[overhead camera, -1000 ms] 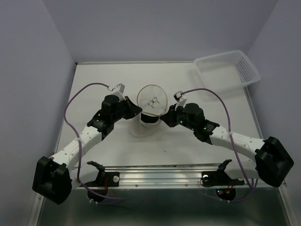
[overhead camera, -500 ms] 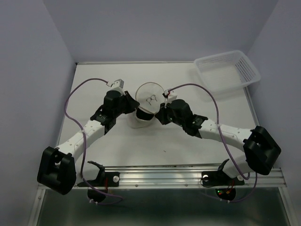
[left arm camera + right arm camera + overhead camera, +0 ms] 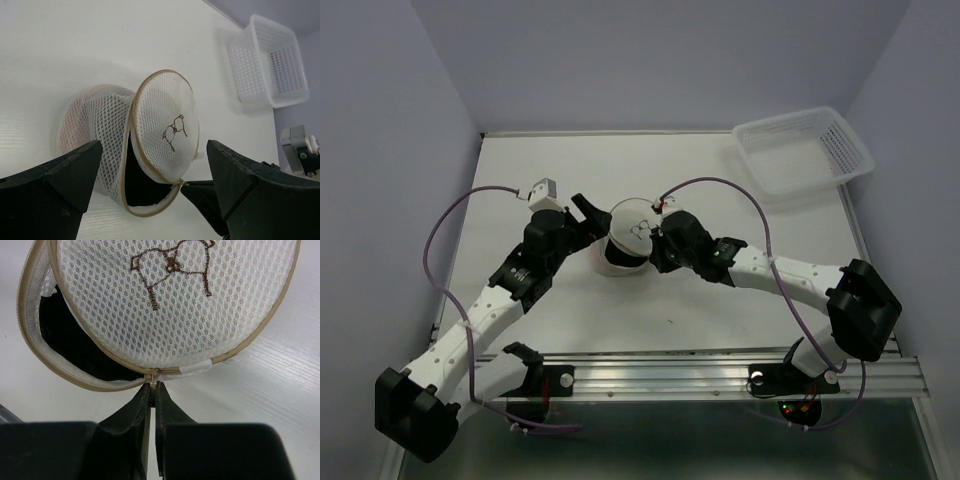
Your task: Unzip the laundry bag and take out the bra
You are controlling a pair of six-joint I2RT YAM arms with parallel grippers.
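Right claw (image 3: 153, 387) farther left now, tight on zipper pull (image 3: 152, 375) of laundry bag (image 3: 175, 305); left claw (image 3: 154, 144) wide apart.

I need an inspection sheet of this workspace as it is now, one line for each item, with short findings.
Surface: white table, nothing spilled.
Job's things: round white mesh laundry bag with tan rim, zipper partly open; dark garment inside, not removed.
Clutter: rectangular white plastic basket at far right corner, nothing seen inside.
Grippers: left gripper open, beside the bag; right gripper shut on the zipper pull.
Cables: purple cables loop over both arms, no snag seen.
Surroundings: lavender walls; nothing else seen.
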